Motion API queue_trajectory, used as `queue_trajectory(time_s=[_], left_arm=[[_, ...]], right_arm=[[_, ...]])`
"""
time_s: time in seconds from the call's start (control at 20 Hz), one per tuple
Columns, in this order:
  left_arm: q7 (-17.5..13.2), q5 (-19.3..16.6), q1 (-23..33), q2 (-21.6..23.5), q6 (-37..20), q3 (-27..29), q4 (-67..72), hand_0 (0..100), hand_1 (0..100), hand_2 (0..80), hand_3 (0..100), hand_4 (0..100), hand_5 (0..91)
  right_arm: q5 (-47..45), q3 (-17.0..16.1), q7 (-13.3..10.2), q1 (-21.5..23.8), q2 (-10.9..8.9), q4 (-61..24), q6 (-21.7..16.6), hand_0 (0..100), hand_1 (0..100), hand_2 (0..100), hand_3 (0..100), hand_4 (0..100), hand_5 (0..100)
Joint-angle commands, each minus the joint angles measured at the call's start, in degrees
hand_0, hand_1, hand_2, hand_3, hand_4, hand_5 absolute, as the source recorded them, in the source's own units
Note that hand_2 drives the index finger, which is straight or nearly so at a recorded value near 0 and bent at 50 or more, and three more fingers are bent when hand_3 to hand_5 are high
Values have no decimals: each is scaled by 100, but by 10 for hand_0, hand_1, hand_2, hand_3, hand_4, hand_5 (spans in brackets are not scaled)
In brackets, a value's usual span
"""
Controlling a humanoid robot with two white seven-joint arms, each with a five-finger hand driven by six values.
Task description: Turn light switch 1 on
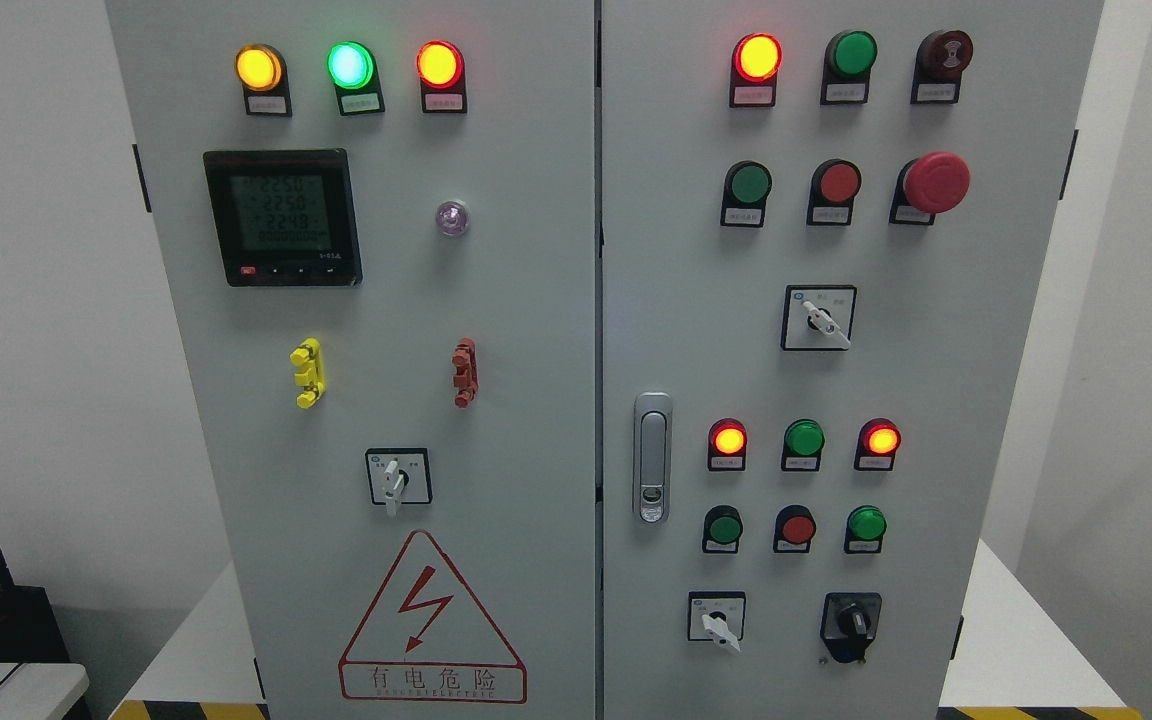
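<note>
No robot hand in view. Grey two-door control cabinet (556,330) fills the frame: lit pilot lamps top, digital meter (282,217) left door, red mushroom stop button (936,182) right door, nothing in front.

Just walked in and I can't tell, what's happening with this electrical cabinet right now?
Nothing is being handled yet. The robot's head camera faces a grey control cabinet, and neither hand is in view. Several indicator lamps glow, including a green lamp top left, and the meter display is lit. The rotary switches, like the left door's selector, are untouched.

Label plates (361,102) under the lamps are illegible.
</note>
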Motion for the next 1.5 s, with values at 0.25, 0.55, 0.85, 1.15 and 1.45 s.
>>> queue_trajectory(time_s=[0.25,0.55,0.85,1.15,1.45], left_arm=[[528,-469,-225,-169,488,-1728,-789,231,333,532,732,783,708],[1038,-838,-594,-556,1385,-2290,-850,233,356,567,771,804,729],[1267,-1321,-796,-740,1745,-2589,-850,203,388,589,794,816,753],[1592,-1646,-1165,-775,2246,-2598,-841,188,403,599,800,818,755],[1812,-1620,-1420,-890,2782,-2800,-832,182,409,603,806,823,756]], right_arm=[[-141,97,0,0,-3,0,1,120,389,0,0,0,0],[-141,97,0,0,-3,0,1,120,389,0,0,0,0],[-141,97,0,0,5,0,1,120,389,0,0,0,0],[-141,97,0,0,-3,0,1,120,389,0,0,0,0],[-141,97,0,0,-3,0,1,120,389,0,0,0,0]])
